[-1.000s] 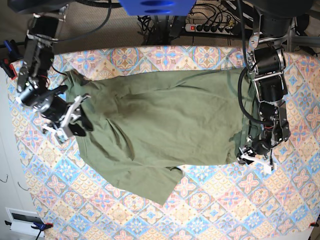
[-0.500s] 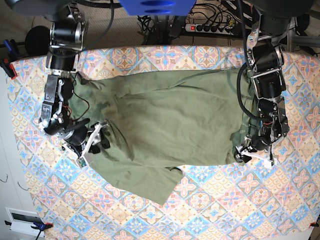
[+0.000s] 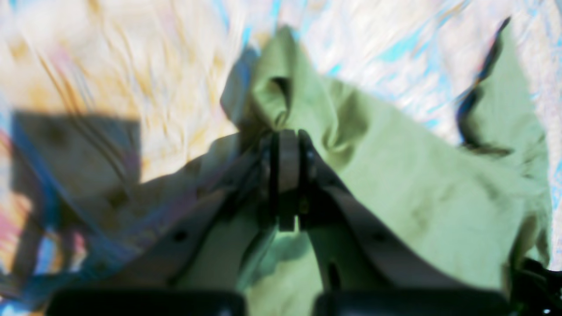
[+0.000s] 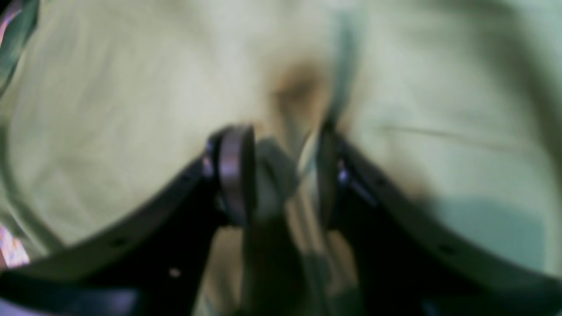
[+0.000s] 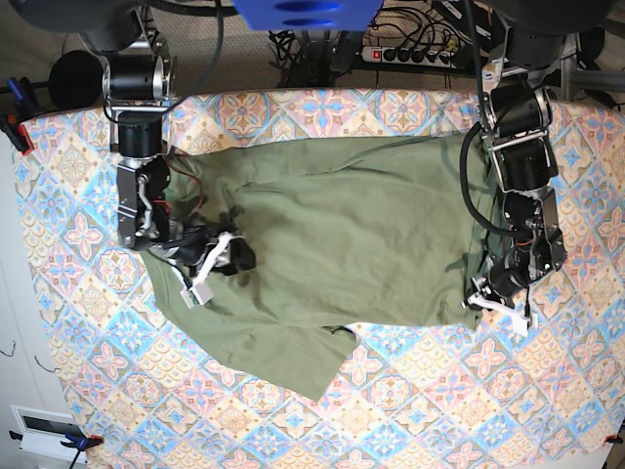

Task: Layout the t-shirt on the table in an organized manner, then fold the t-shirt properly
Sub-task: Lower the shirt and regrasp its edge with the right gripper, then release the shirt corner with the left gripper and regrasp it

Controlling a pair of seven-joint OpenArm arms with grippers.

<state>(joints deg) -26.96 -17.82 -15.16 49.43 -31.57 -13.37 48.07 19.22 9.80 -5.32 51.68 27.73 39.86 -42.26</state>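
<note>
The t-shirt (image 5: 332, 244) lies spread on the table (image 5: 410, 410), in the upper middle part of the patterned cloth. It is olive green and wrinkled. Its long upper edge runs almost straight along the far side of the table. One flap of the shirt hangs down at the lower side and ends in a corner that points toward the near edge of the table. The pink, blue and beige tiles of the table show all around the shirt.

The left gripper (image 5: 500, 305) is at the shirt's edge on the base view's right side, at the lower corner there. In the left wrist view the left gripper (image 3: 287, 162) has its jaws pressed together, and a fold of the green cloth (image 3: 395, 175) is bunched between and around its tips, so it pinches the edge of the shirt. The table pattern shows beyond the cloth in this view, but it is blurred.

The right gripper (image 5: 217, 264) rests on the shirt on the base view's left side, inside the edge of the shirt and over the green cloth. In the right wrist view the right gripper (image 4: 281, 175) has its jaws partly apart, with the shirt filling the whole view under them. The picture is very blurred, so it is not clear if cloth is caught between the fingers (image 4: 232, 175).
</note>
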